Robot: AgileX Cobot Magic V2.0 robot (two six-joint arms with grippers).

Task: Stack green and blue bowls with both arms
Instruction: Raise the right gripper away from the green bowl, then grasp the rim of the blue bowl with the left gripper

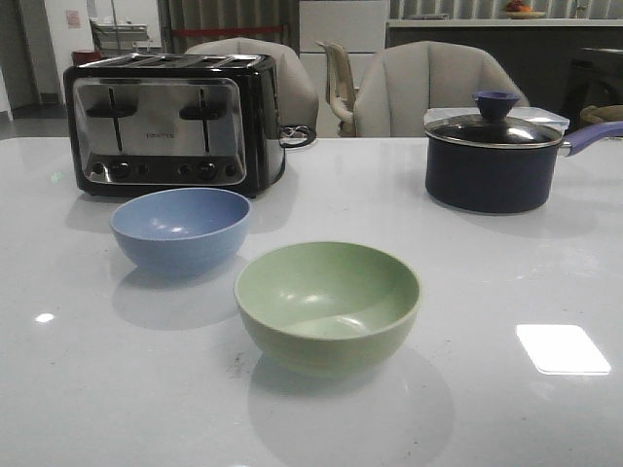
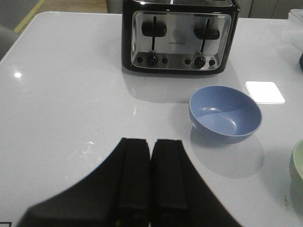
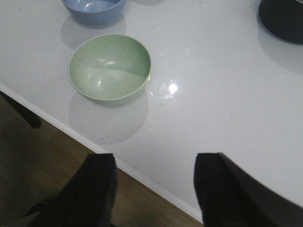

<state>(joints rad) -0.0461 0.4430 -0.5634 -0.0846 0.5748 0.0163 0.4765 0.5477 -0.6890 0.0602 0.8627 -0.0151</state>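
The pale green bowl [image 1: 327,306] stands upright and empty near the middle of the white table [image 1: 506,282]. The dusty blue bowl [image 1: 180,232] stands a little behind it and to its left, apart from it, in front of the toaster. Neither arm shows in the front view. In the left wrist view my left gripper [image 2: 150,142] is shut with nothing in it, hovering short of the blue bowl [image 2: 225,114]. In the right wrist view my right gripper [image 3: 156,158] is open and empty over the table's near edge, well short of the green bowl [image 3: 110,68].
A black and chrome toaster [image 1: 170,122] stands at the back left. A dark navy saucepan with a glass lid [image 1: 496,151] stands at the back right. Chairs are behind the table. The table's front edge [image 3: 142,177] and wooden floor lie under my right gripper.
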